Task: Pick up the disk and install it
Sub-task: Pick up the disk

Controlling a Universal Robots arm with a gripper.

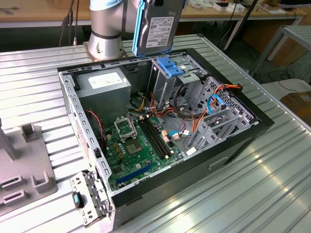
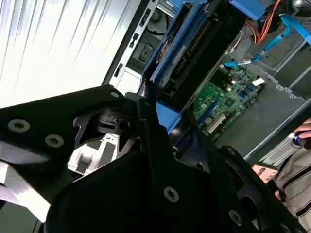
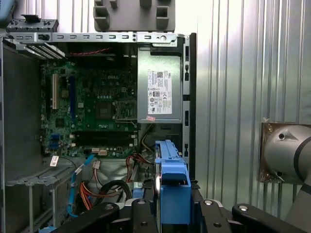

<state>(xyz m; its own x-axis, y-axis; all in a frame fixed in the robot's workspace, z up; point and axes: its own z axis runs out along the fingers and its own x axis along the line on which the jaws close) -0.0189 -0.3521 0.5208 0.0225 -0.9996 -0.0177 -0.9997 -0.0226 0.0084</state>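
Tool (image 3: 172,209) pinching disk (image 1: 158,29) by its blue frame, on edge above drive cage (image 1: 169,75) at case (image 1: 243,141) edge nearest arm base (image 1: 104,43); disk top cropped in exterior view.

Robotics lab or workshop; ribbed metal table (image 1: 272,194) carries an opened computer case (image 1: 204,170) and the arm's bolted base (image 1: 104,39); wooden benches (image 1: 43,9) with trailing cables (image 1: 68,26) stand behind it.
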